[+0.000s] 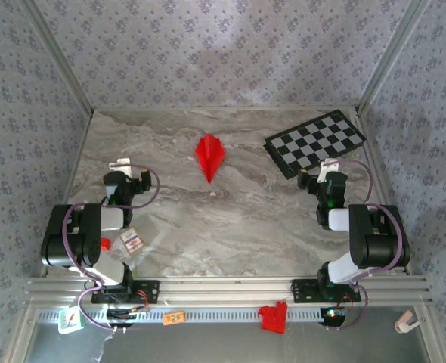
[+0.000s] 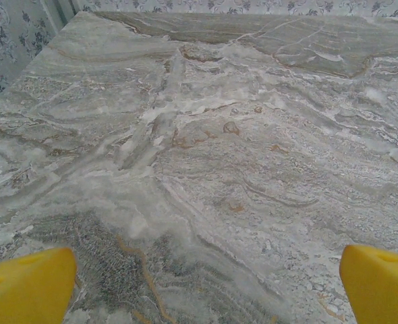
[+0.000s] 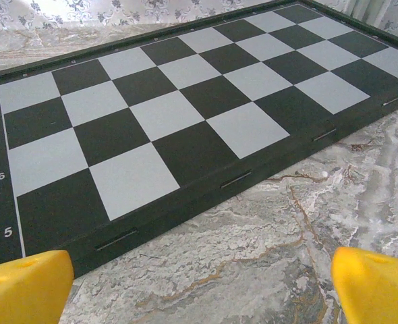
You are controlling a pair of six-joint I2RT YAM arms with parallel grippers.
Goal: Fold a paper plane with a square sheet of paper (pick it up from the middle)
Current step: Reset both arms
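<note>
Marbled surface [image 1: 246, 219] carries the paper plane [image 1: 209, 156] left of the checkered board [image 1: 315, 142], and with left tool [image 2: 202, 287] and right tool [image 3: 199, 287] spread apart and empty, a careless reach could crush it.

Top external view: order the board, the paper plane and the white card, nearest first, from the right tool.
1. Black-and-white checkered board, just beyond the right tool.
2. Bright red paper plane, far centre.
3. Small white card, near left.

A grey, marble-veined table [image 1: 230, 227] sits boxed in on three sides by walls [image 1: 208, 53] of pale blue-grey floral wallpaper. Aluminium posts [image 1: 59, 60] mark the back corners, and the light is soft and even.
</note>
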